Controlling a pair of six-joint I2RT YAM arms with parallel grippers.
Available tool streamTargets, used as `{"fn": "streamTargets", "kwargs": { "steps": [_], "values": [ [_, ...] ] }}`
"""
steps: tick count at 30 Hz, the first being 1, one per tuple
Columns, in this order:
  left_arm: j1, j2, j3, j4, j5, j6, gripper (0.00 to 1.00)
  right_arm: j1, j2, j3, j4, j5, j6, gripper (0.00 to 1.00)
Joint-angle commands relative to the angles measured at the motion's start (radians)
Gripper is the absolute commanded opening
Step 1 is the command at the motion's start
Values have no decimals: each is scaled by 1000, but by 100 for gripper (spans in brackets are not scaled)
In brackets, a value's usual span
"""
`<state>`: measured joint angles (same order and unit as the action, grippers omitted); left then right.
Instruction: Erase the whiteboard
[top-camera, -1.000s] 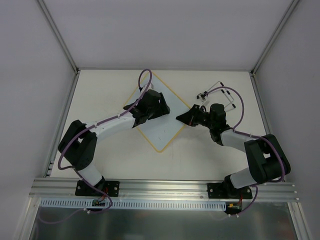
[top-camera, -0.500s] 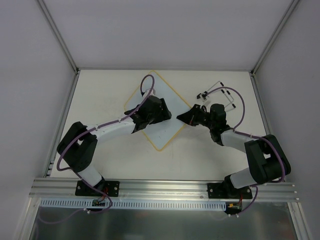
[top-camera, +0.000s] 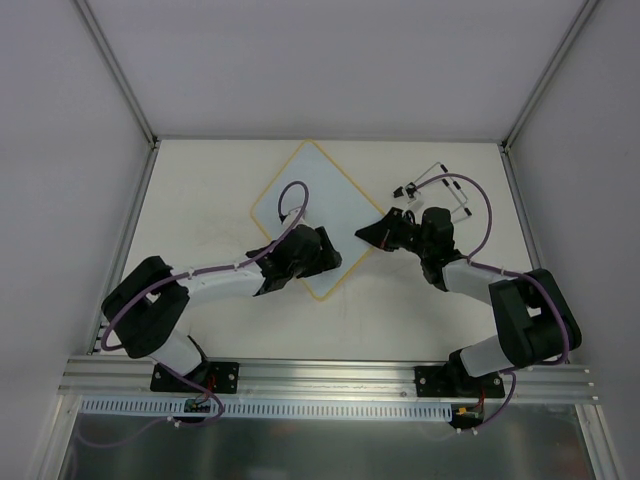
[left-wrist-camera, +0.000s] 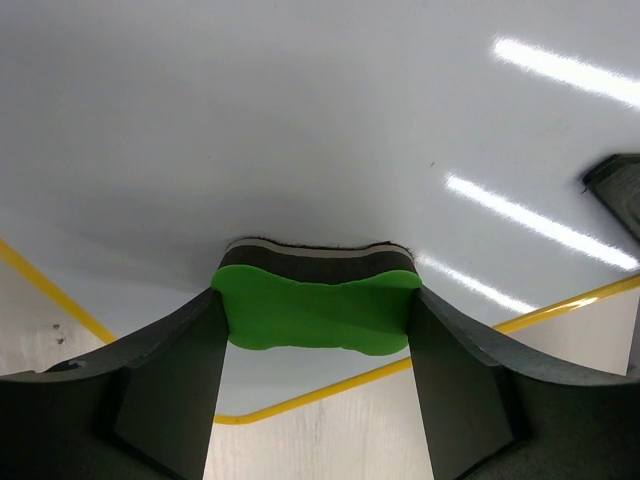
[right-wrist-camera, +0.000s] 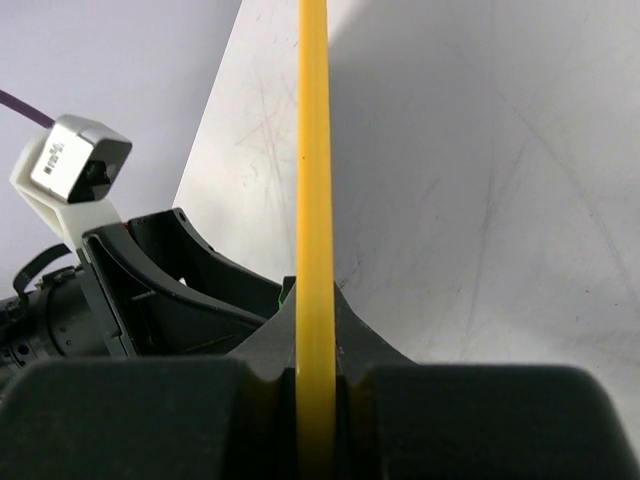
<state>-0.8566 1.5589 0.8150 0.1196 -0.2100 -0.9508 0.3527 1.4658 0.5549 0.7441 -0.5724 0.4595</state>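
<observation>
The whiteboard (top-camera: 310, 185) lies as a diamond on the table, with a thin yellow-tan frame. Its visible surface shows no writing. My left gripper (top-camera: 322, 260) is over the board's near corner, shut on a small green eraser (left-wrist-camera: 316, 312) whose dark felt presses on the white surface (left-wrist-camera: 300, 120). My right gripper (top-camera: 368, 235) is shut on the board's right edge. In the right wrist view the yellow frame (right-wrist-camera: 314, 150) runs straight between its jaws (right-wrist-camera: 317, 335).
A thin wire frame with black ends (top-camera: 440, 183) lies at the back right, behind the right arm. Metal rails and white walls bound the table. The left arm's wrist camera (right-wrist-camera: 70, 160) shows in the right wrist view.
My left gripper has slid with the eraser from the board's middle towards its near corner, uncovering the upper part. The right gripper has stayed clamped on the edge.
</observation>
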Motion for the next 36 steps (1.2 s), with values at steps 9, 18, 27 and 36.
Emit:
{"fn": "streamTargets", "kwargs": {
  "steps": [9, 18, 27, 36],
  "values": [
    [-16, 67, -203, -100, 78, -75, 0, 37, 34, -13, 113, -15, -97, 0],
    [86, -75, -326, -98, 55, -117, 0, 35, 42, -13, 113, -17, -108, 0],
    [134, -186, -292, -107, 26, -54, 0, 32, 48, -3, 112, -21, -113, 0],
    [126, -122, 13, -109, 70, 26, 0, 34, 59, 13, 112, -24, -110, 0]
  ]
}}
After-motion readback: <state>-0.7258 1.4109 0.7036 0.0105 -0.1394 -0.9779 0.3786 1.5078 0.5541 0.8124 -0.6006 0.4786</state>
